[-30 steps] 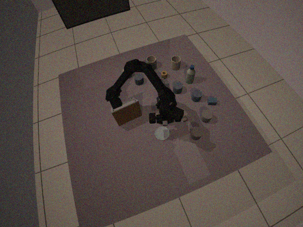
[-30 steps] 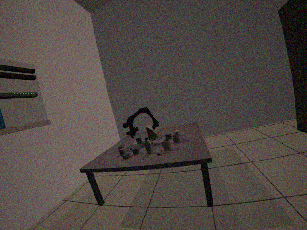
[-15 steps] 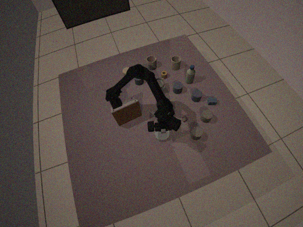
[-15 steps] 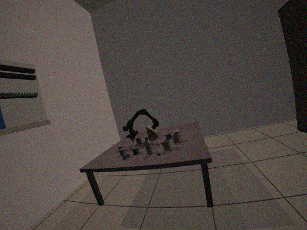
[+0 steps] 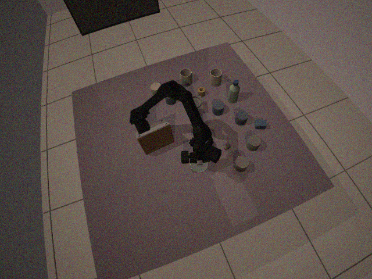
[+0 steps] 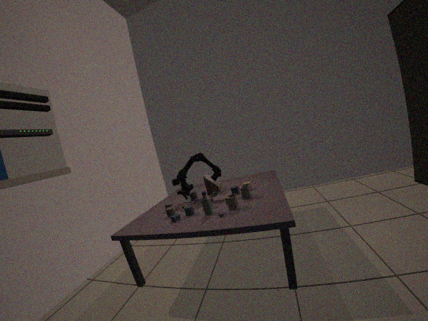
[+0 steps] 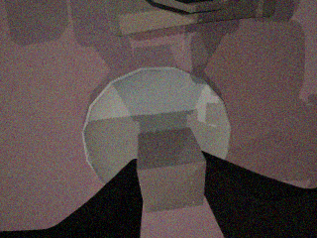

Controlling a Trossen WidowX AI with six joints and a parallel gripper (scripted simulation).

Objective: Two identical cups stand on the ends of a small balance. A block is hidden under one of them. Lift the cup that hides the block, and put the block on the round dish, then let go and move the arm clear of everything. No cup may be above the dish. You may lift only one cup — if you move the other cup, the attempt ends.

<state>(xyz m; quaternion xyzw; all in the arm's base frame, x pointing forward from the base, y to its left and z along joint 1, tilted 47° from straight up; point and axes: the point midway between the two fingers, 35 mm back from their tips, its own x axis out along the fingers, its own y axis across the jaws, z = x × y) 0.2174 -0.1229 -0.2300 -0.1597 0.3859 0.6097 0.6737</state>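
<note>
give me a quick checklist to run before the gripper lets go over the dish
1. Gripper shut on something: ok. A small boxy piece sits between the fingers; it looks like the block.
2. Block over the round dish: ok. In the wrist view the dish lies directly beneath it.
3. No cup above the dish: ok. Only the gripper and the held piece show over it.
4. Other cup undisturbed: cannot tell. The arm covers the balance in the top view.
5. Drop height low enough: cannot tell.
6. Room to retreat: ok. The grey cylinder stands apart from the dish.
</note>
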